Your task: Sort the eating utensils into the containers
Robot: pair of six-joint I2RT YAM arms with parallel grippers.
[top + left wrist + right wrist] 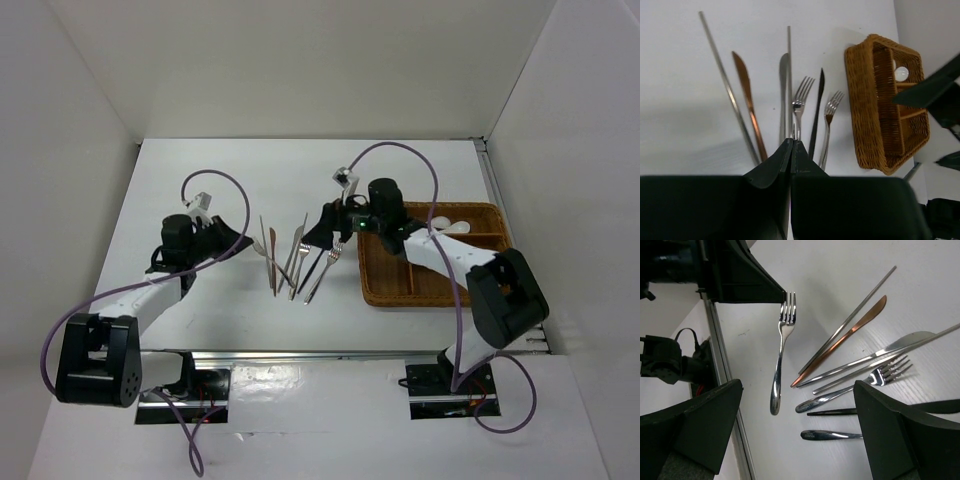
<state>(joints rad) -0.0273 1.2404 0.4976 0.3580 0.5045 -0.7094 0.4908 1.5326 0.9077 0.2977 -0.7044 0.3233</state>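
Note:
Several utensils lie fanned out mid-table: a metal chopstick (725,80), a copper-coloured knife (747,95), a silver knife (783,85), two forks (799,102) and a black chopstick (817,110). My left gripper (791,141) is shut, just left of the group (235,243). In the right wrist view, one separate fork (781,347) has its tines at the left gripper's tip; it is gripped. My right gripper (797,387) is open and empty above the fork handles (328,240). The wicker tray (420,298) stands to the right and holds white spoons (450,225).
The tray (865,115) is just right of the utensil group, and a white spoon (901,73) shows in its far compartment. White walls enclose the table on three sides. A metal rail (725,365) runs along the near edge.

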